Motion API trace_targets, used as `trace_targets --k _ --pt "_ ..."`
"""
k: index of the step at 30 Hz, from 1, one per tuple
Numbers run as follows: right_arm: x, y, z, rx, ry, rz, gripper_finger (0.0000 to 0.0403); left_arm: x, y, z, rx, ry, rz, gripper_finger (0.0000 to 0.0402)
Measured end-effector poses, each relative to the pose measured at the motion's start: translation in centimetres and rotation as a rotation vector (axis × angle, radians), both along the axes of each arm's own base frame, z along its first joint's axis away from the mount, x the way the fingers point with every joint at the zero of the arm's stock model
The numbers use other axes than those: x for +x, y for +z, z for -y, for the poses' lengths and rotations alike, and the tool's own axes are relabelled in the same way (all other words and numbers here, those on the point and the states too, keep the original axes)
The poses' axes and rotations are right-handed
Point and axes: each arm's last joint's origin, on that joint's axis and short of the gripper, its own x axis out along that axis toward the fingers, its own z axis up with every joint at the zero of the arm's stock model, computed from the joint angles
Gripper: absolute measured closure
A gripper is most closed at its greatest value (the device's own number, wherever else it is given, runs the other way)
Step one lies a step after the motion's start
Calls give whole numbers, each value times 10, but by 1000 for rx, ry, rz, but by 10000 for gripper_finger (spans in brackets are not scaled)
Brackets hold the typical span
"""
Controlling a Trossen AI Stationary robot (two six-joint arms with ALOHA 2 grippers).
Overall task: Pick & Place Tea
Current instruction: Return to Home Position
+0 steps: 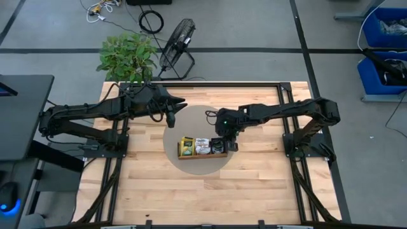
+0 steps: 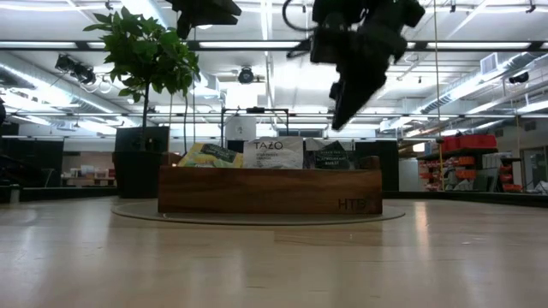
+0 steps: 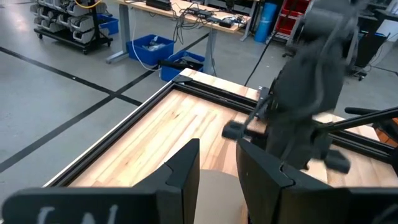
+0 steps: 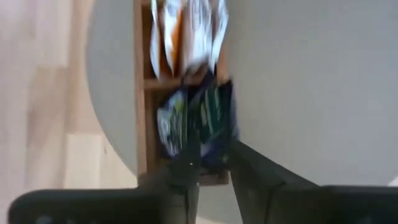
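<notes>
Bare table [image 1: 254,184] lies open all round the grey mat [image 1: 194,121]. My left gripper [image 1: 170,116] hovers over the mat's left edge, fingers slightly apart, empty. The tea [image 1: 202,145] stands in the wooden tray [image 1: 191,156]. My right gripper [image 1: 229,144] hangs tilted above the tray's right end, fingers seemingly just parted, holding nothing

The white tea packet [image 2: 272,152] reads "TAZO"; the wooden tray [image 2: 257,195] reads "HTB".
</notes>
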Motion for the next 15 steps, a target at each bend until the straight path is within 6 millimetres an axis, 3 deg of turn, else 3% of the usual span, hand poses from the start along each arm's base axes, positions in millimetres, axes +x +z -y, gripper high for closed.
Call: trace_targets --k 5,9,12,15 --pt "-7 27 5 1 -18 17 277 0 0 0 0 0 0 291" --pt "-28 51 7 -7 -84 -14 265 -8 2 1 18 61 -14 291" --pt "-51 69 6 -12 -164 20 282 -20 7 3 34 152 -20 294" --pt "-79 87 4 29 -245 96 327 -32 13 9 43 177 26 306"
